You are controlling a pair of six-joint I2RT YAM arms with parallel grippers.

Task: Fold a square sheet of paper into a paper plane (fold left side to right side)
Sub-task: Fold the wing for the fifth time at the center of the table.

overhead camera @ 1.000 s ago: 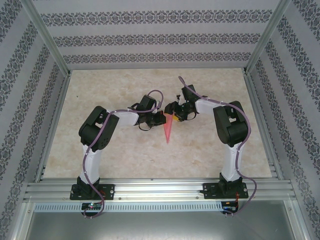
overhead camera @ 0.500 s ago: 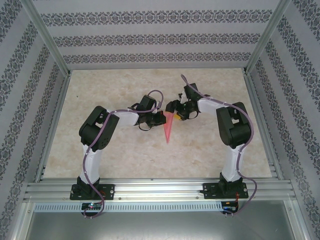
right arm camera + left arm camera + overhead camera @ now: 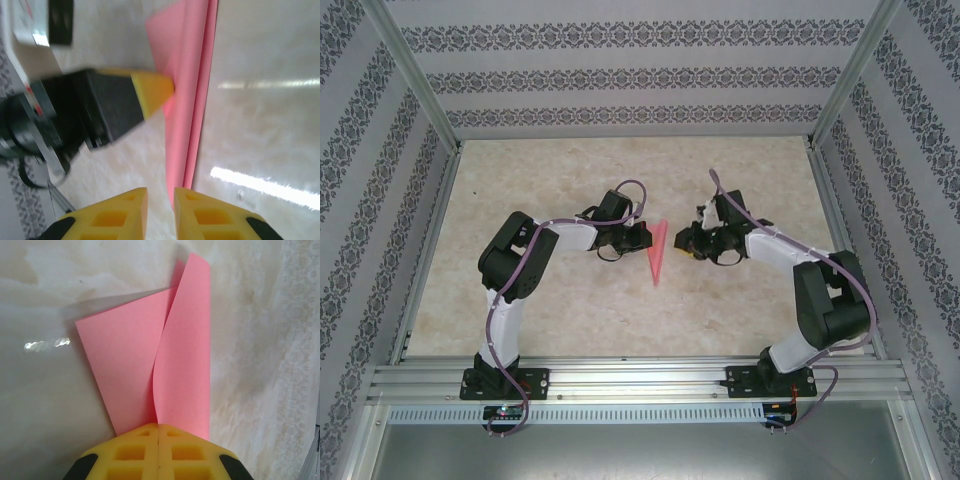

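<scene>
The left claw is clenched, and its yellow pads seem to pinch the paper plane right where the centre crease meets them. The right claw, just across the plane, holds nothing, its jaws a slit apart. This is light, floppy, easily crumpled paper, so it is best pinched at the crease, not the flaps. It is pink-red, a narrow dart, with one flap bowed up off the marbled tabletop.

A pale marbled table carries the pink-red paper plane near its middle, tip pointing toward the near edge.
</scene>
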